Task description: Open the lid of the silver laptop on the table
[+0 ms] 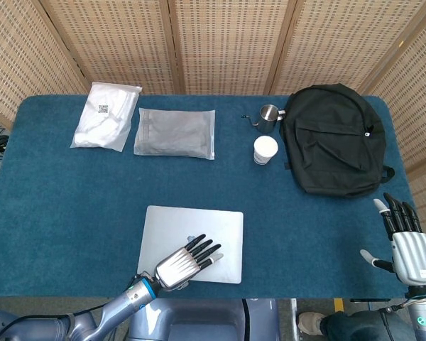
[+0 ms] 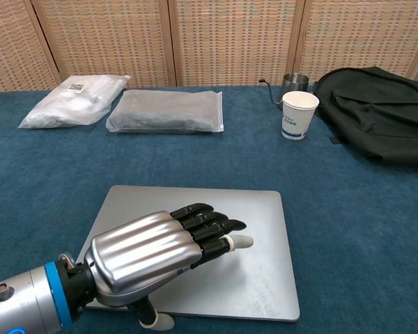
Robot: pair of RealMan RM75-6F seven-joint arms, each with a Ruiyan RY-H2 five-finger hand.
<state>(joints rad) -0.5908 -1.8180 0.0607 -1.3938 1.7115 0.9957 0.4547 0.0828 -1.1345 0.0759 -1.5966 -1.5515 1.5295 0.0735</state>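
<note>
The silver laptop [image 1: 193, 231] [image 2: 216, 209] lies closed and flat near the table's front edge. My left hand [image 1: 184, 261] [image 2: 157, 250] hovers over its front part, palm down, fingers stretched toward the lid's middle and holding nothing; its thumb hangs at the laptop's front edge. Whether the fingers touch the lid I cannot tell. My right hand [image 1: 406, 245] stands off the table's right front corner, fingers spread and pointing forward, empty, seen only in the head view.
At the back lie a white plastic bag [image 1: 106, 115] and a grey packet [image 1: 175, 133]. A paper cup [image 1: 265, 150] and a small metal pitcher [image 1: 268, 117] stand beside a black backpack [image 1: 335, 138] at the back right.
</note>
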